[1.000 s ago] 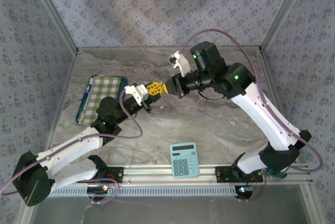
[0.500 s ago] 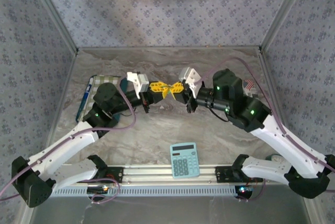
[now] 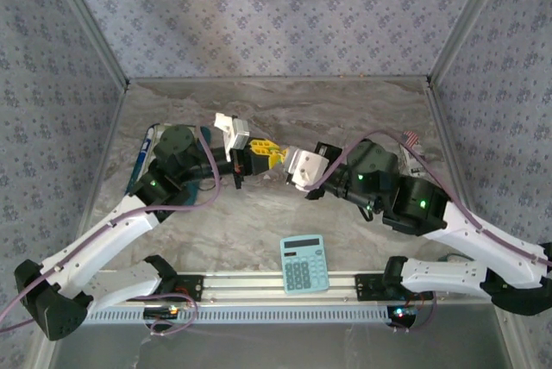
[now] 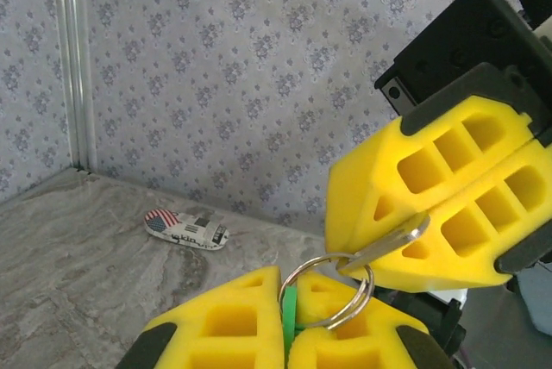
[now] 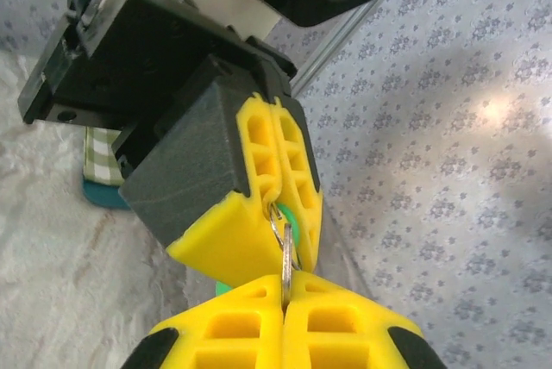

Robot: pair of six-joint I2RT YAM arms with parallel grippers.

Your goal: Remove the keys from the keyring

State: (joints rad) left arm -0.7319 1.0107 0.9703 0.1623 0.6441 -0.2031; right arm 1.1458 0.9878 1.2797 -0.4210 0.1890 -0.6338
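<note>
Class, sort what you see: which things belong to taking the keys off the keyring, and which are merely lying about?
Job: keyring; green key piece in the left gripper; silver piece in the right gripper.
Lying about: calculator; flag-patterned item; checked cloth.

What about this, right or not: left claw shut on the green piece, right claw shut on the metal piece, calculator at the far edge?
Far edge is wrong: the calculator lies at the near edge, between the arm bases, per the top view. Left claw on the green piece, right claw on the metal piece: correct.
</note>
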